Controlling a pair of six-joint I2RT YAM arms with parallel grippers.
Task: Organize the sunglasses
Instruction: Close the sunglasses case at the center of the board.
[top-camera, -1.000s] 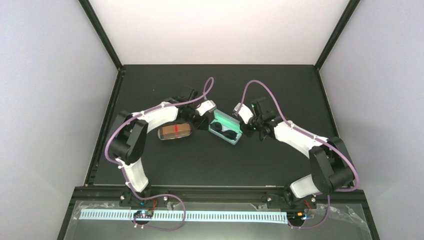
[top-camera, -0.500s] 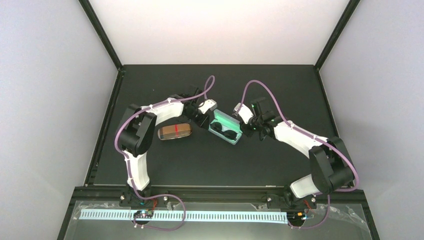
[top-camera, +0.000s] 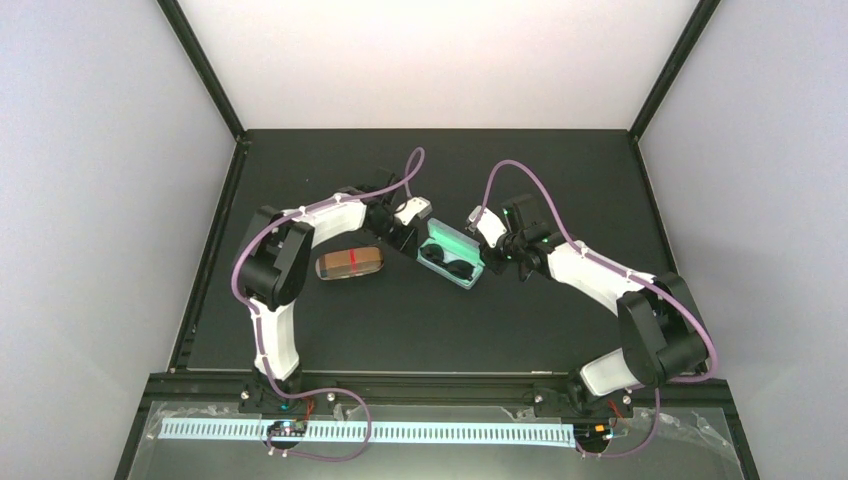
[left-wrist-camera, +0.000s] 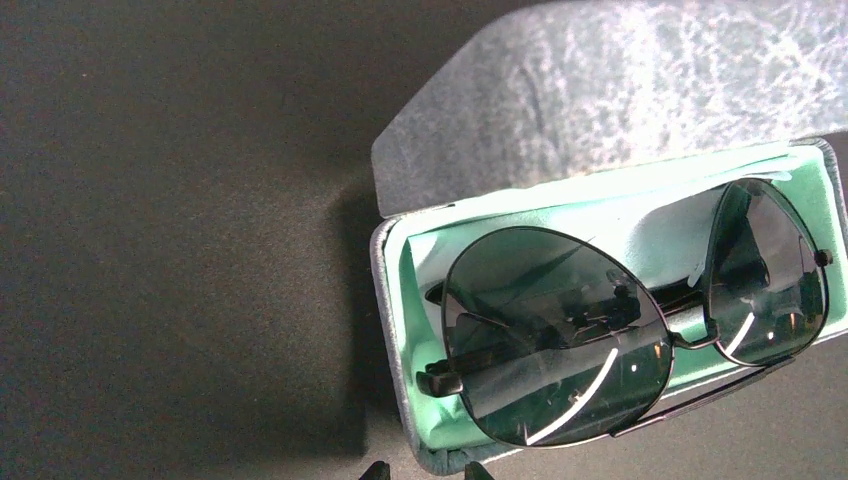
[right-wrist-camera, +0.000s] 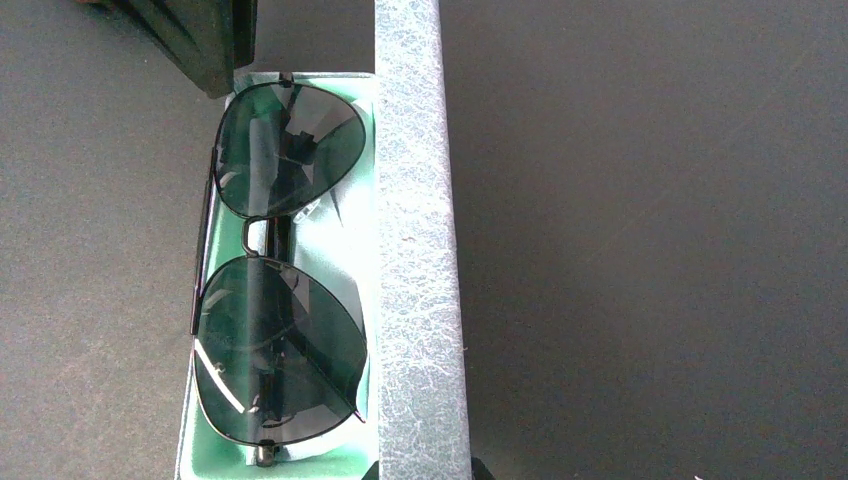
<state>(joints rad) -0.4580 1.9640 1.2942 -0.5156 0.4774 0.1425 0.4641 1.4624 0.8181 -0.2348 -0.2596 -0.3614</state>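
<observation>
A tan case (top-camera: 350, 263) lies on the worktop (top-camera: 400, 330). Just right of it, the left pincer (left-wrist-camera: 425, 470) straddles one end of the open mint-lined case (left-wrist-camera: 380, 290); I cannot tell whether it grips. The black sunglasses (left-wrist-camera: 560, 340) lie folded inside, lenses up, and the right pincer (right-wrist-camera: 424, 470) is clenched on the grey lid (right-wrist-camera: 415, 200).

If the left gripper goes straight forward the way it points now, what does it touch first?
Most likely the near end wall of the open grey case with mint lining; the black sunglasses lie just behind it, inside.
</observation>
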